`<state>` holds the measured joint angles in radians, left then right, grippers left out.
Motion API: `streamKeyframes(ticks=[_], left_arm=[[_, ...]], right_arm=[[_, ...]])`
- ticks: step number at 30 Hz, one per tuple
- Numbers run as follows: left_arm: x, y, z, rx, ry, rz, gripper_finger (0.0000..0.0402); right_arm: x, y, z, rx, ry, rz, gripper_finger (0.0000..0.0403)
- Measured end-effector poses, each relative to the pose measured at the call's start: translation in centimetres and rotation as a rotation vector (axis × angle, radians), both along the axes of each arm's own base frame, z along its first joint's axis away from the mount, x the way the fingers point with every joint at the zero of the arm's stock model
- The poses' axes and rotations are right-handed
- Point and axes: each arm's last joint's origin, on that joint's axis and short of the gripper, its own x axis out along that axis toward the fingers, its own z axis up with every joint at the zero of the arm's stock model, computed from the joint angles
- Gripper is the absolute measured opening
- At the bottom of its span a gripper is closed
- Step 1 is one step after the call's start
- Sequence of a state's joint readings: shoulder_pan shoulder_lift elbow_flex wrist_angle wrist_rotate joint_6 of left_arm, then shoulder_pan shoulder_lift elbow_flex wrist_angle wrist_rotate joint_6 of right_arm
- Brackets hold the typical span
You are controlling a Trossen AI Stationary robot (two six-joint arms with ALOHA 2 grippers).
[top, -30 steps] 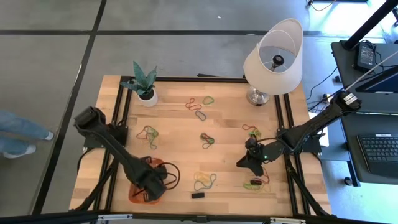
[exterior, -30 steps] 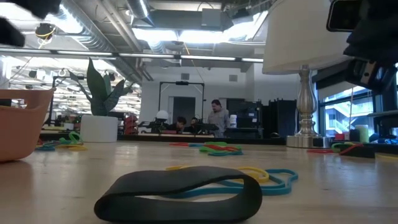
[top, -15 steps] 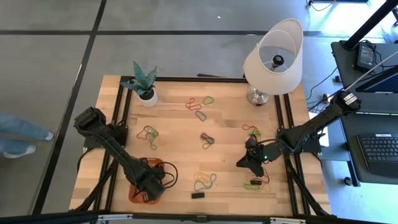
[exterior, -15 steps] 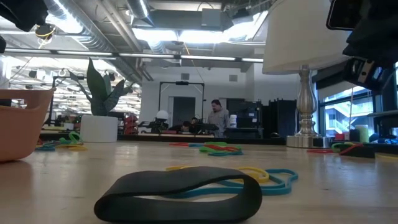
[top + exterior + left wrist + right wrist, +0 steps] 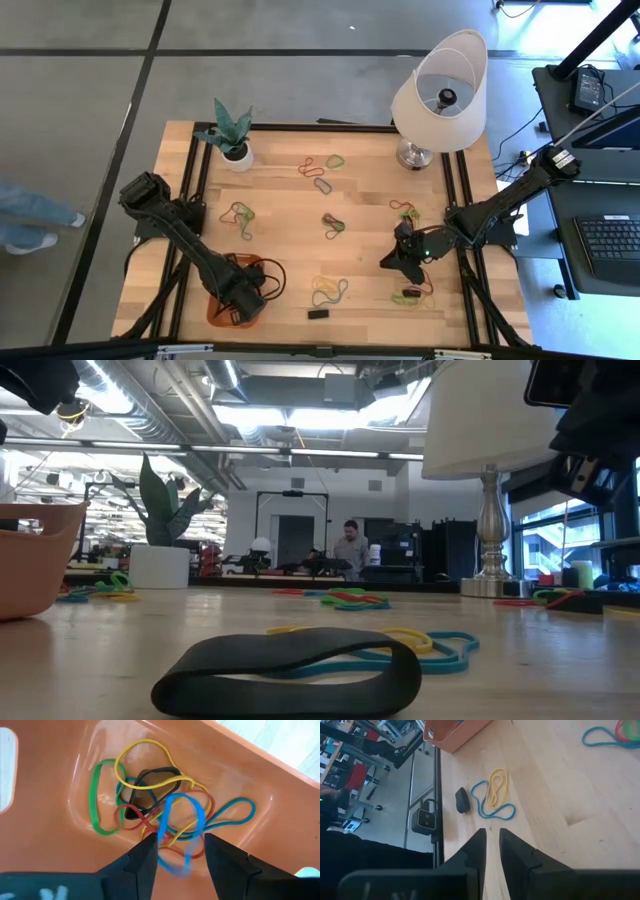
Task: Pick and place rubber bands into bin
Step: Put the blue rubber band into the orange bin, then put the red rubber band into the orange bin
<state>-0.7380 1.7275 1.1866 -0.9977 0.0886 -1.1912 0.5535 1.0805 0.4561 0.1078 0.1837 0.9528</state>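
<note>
The orange bin [image 5: 215,312] sits at the table's front left, and my left gripper [image 5: 240,296] hangs right over it. In the left wrist view the gripper [image 5: 180,840] is open, its fingers apart. A blue rubber band [image 5: 182,817] hangs loose between them above the bin's floor [image 5: 250,775]. Several rubber bands [image 5: 145,795] in yellow, green, red, black and teal lie in a heap there. My right gripper [image 5: 392,262] hovers over the right half of the table. It is open by a narrow gap with nothing in it [image 5: 492,837]. Beyond it lie a yellow and a blue band [image 5: 492,795].
Loose rubber bands lie in small groups across the table [image 5: 328,290] [image 5: 335,225] [image 5: 240,213] [image 5: 322,165] [image 5: 410,296]. A wide black rubber band lies near the front edge. A potted plant [image 5: 235,150] stands back left and a lamp [image 5: 440,90] back right. A person's legs [image 5: 30,215] show left of the table.
My left gripper has opened over the bin and let go of the blue band. The right arm has not moved.
</note>
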Motion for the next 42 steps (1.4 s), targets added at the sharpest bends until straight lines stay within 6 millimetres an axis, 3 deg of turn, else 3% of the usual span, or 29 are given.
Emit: streamKeyframes(ticks=[7, 14, 22, 29, 33, 37, 42], left_arm=[[-0.1, 0.2, 0.0, 0.019, 0.008, 0.001, 0.0185], [0.8, 0.9, 0.5, 0.014, 0.012, 0.078, 0.0178], [2.6, 3.5, 4.8, 0.118, 0.008, -0.045, 0.0129], [2.5, 8.8, 10.1, 0.263, -0.175, -0.182, 0.0016], [2.0, 12.7, 12.3, 0.359, -0.264, -0.215, 0.0002], [1.2, 17.1, 11.4, 0.344, -0.273, -0.199, 0.0002], [-0.5, 21.9, 7.3, 0.195, -0.374, -0.155, 0.0002]], right_arm=[[0.2, -0.4, 0.0, -0.017, -0.005, -0.012, 0.0057], [0.3, -0.6, 0.0, -0.017, -0.005, -0.025, 0.0057], [0.5, -0.9, 0.0, -0.050, -0.021, -0.062, 0.0056], [0.8, -1.6, 0.0, -0.052, -0.020, -0.098, 0.0029], [1.0, -1.9, 0.0, -0.052, -0.020, -0.115, 0.0010], [1.1, -2.2, 0.0, -0.053, -0.017, -0.129, 0.0004], [1.2, -2.7, -0.2, -0.044, 0.009, -0.164, 0.0012]])
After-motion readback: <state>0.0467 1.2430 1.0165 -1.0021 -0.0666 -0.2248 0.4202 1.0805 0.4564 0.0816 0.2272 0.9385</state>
